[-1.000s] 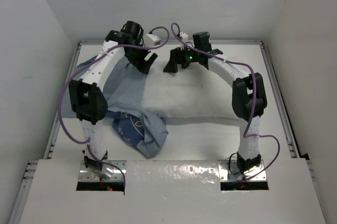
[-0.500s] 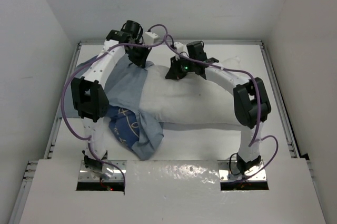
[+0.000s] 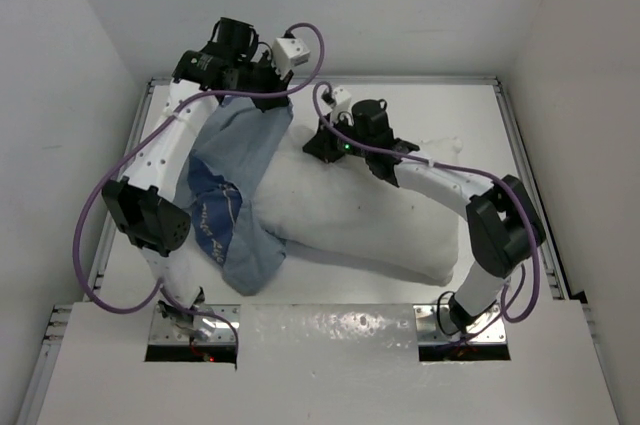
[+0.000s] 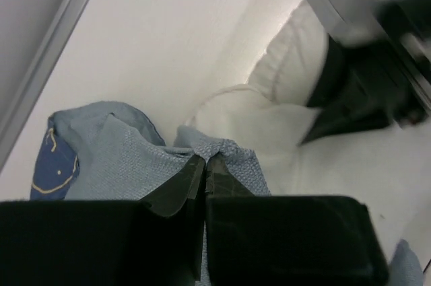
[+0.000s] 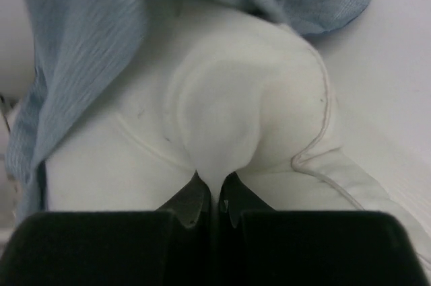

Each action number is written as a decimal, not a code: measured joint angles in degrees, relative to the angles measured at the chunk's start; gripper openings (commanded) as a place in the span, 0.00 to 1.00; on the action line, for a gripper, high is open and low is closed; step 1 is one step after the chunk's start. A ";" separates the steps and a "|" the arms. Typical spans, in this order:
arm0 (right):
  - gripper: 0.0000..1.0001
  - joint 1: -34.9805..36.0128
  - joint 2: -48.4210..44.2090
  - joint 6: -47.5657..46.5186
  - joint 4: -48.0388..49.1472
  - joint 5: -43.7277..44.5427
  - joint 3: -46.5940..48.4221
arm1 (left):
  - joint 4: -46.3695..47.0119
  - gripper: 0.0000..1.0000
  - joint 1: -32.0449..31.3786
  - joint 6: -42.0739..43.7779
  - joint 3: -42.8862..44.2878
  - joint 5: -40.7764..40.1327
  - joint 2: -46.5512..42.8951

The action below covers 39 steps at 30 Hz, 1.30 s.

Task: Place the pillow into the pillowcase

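The left gripper sits higher than a second ago, and the plump white speckled pillow (image 3: 370,220) lies skewed on the white table (image 3: 470,120). Its left end is draped by the soft blue fish-print pillowcase (image 3: 235,160). The left gripper (image 4: 204,160) is clamped on the pillowcase edge. The right gripper (image 5: 215,184) is pinched shut on the pillow's far corner.

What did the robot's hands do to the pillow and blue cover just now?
Both shut: the left gripper pinched the pillowcase edge, and the right gripper pinched the pillow corner. The pillow swung slantwise, right end toward the front. The pillowcase still lies over only its left end.
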 measured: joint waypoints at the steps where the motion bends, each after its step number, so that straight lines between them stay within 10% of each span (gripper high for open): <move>1: 0.00 -0.79 0.04 2.73 2.56 0.39 -0.57 | -0.13 0.00 -0.22 1.03 -0.24 0.83 -0.72; 17: 0.00 -16.63 -1.62 28.52 14.08 11.34 -8.74 | 0.96 0.00 -0.15 9.70 -11.72 0.98 -7.32; 25: 0.00 -15.45 -7.74 22.58 12.26 13.68 -15.67 | 1.97 0.00 1.40 11.45 -27.06 -1.57 -11.10; 27: 0.00 -10.19 -7.76 19.93 12.13 13.92 -15.80 | -0.07 0.17 1.68 11.45 -28.61 -1.16 -10.97; 29: 0.00 -5.84 -8.15 18.73 12.41 13.68 -16.46 | -2.73 0.57 1.73 11.65 -28.81 -0.68 -10.10; 32: 0.00 -3.08 -8.79 17.75 12.22 13.07 -17.53 | -5.38 0.78 1.68 10.05 -25.53 -1.29 -7.50; 39: 0.00 -2.25 -9.64 13.79 10.54 13.60 -17.66 | -0.92 0.54 1.68 2.47 -14.21 -11.30 -2.67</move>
